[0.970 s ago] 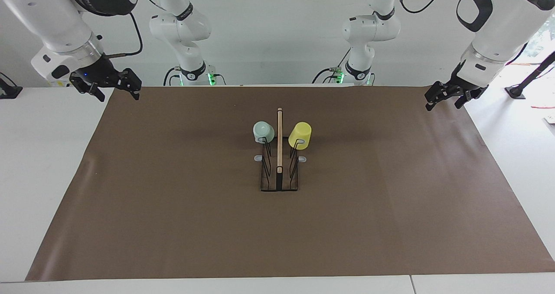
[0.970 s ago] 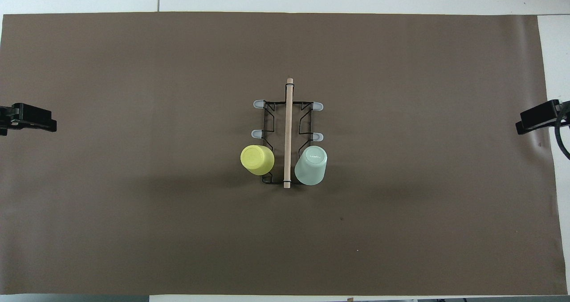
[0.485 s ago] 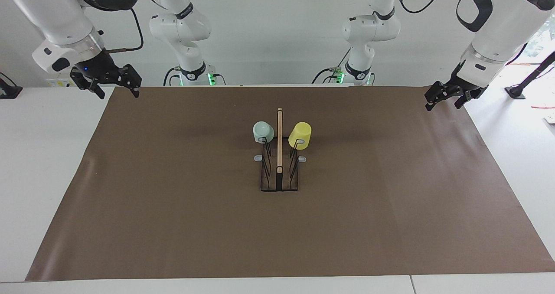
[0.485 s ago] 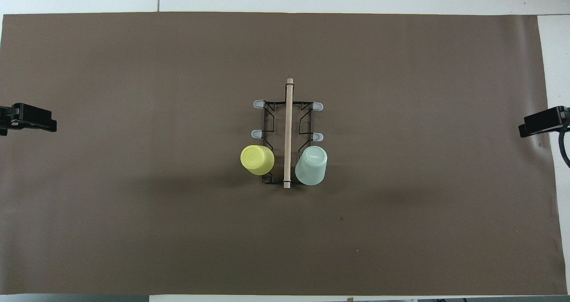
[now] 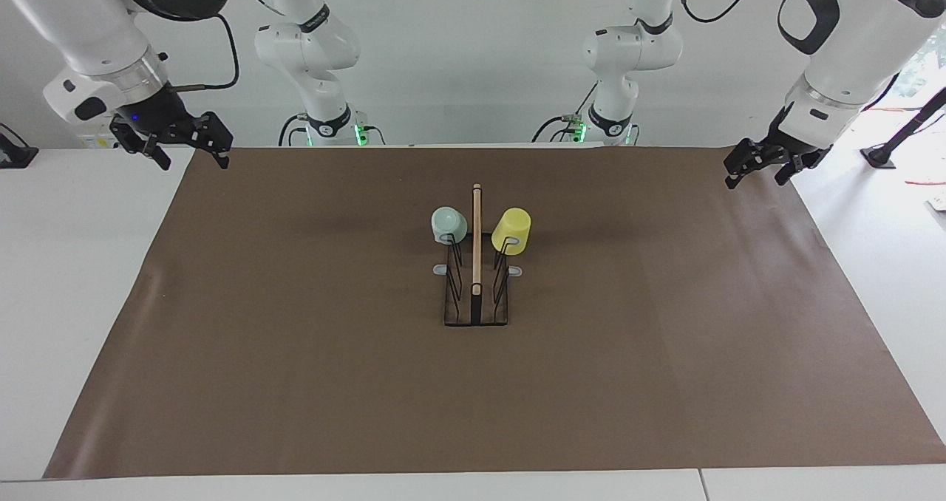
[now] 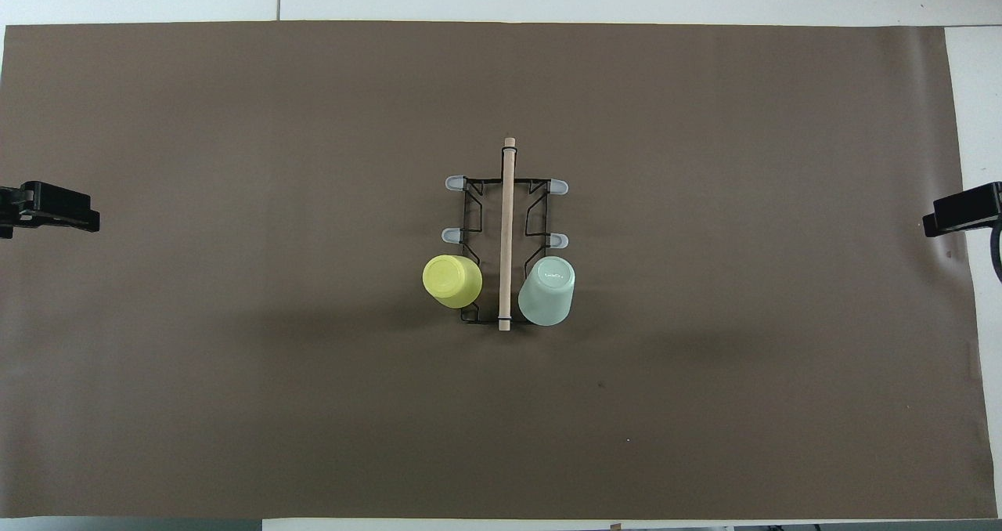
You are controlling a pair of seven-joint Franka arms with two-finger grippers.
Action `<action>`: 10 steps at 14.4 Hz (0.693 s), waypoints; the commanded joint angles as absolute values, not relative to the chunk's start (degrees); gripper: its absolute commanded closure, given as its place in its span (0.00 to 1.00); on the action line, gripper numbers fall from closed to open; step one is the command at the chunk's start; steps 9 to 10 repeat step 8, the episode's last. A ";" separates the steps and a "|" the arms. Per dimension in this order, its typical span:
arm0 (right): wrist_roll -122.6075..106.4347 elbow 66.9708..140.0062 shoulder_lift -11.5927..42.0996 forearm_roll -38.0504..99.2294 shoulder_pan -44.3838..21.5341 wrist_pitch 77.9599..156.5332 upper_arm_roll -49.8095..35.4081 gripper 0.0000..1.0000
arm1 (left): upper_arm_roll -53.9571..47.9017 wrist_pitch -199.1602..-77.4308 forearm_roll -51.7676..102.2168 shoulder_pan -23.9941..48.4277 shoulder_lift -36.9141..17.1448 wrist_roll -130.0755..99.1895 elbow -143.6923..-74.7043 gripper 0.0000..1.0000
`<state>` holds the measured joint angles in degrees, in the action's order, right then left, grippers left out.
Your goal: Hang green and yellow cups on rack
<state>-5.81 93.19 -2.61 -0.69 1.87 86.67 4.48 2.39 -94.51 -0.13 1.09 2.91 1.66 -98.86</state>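
Observation:
The rack (image 5: 477, 264) (image 6: 507, 233) stands at the middle of the brown mat. The pale green cup (image 5: 448, 225) (image 6: 546, 290) hangs mouth-down on the peg nearest the robots, on the rack's side toward the right arm. The yellow cup (image 5: 511, 230) (image 6: 452, 280) hangs the same way on the matching peg toward the left arm. My right gripper (image 5: 194, 161) (image 6: 951, 216) is raised over the mat's edge at its own end, open and empty. My left gripper (image 5: 754, 179) (image 6: 70, 211) waits open and empty over the mat's edge at the left arm's end.
The brown mat (image 5: 295, 353) covers most of the white table (image 5: 74, 264). Grey-tipped pegs (image 6: 455, 182) farther from the robots on the rack carry nothing. Two more robot arms (image 5: 318, 58) stand at the table's back edge.
The right gripper has hardly moved. The left arm, both cups and the rack have stayed still.

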 commanded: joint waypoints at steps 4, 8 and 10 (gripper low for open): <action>-2.81 94.31 -3.52 -1.05 2.02 88.07 4.13 0.00 | 2.20 -94.83 -1.05 1.05 4.39 1.23 -100.55 0.00; -2.81 94.39 -3.52 -1.05 2.02 87.98 4.13 0.00 | 2.20 -94.83 -0.97 1.05 4.48 1.23 -100.55 0.00; -2.81 94.39 -3.52 -1.05 2.02 87.98 4.13 0.00 | 2.20 -94.83 -0.97 1.05 4.48 1.23 -100.55 0.00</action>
